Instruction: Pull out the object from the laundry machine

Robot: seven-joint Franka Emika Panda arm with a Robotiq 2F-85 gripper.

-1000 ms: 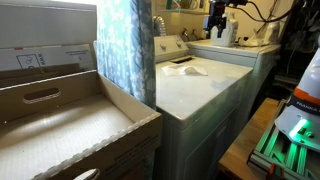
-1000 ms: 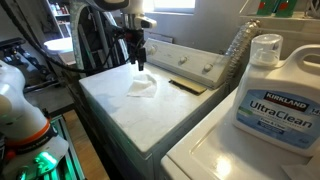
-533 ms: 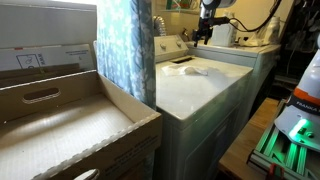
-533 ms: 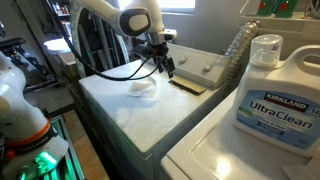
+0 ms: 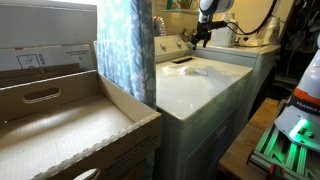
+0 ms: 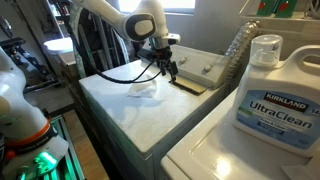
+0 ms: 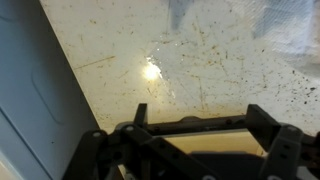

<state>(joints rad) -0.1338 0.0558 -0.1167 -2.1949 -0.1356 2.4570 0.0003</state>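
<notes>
The laundry machine [image 6: 120, 115] is a white dryer with a flat top and a raised back control panel; it also shows in the exterior view from the front [image 5: 200, 90]. The object [image 6: 188, 87] is a small dark lint trap set into the top near the control panel, also visible in an exterior view [image 5: 180, 62]. My gripper [image 6: 170, 71] hangs just above the object's near end, also seen in an exterior view [image 5: 200, 40]. In the wrist view the fingers [image 7: 200, 122] are spread wide over the speckled top and hold nothing.
A pale white patch [image 6: 143, 90] lies on the top beside the object. A second similar appliance [image 6: 230, 155] stands alongside with a detergent jug [image 6: 272, 95] on it. A patterned curtain [image 5: 125, 50] and a cardboard box [image 5: 70, 125] flank the dryer.
The arm has swung from above the white patch toward the control panel and come down over the dark object. The object and the patch have not moved.
</notes>
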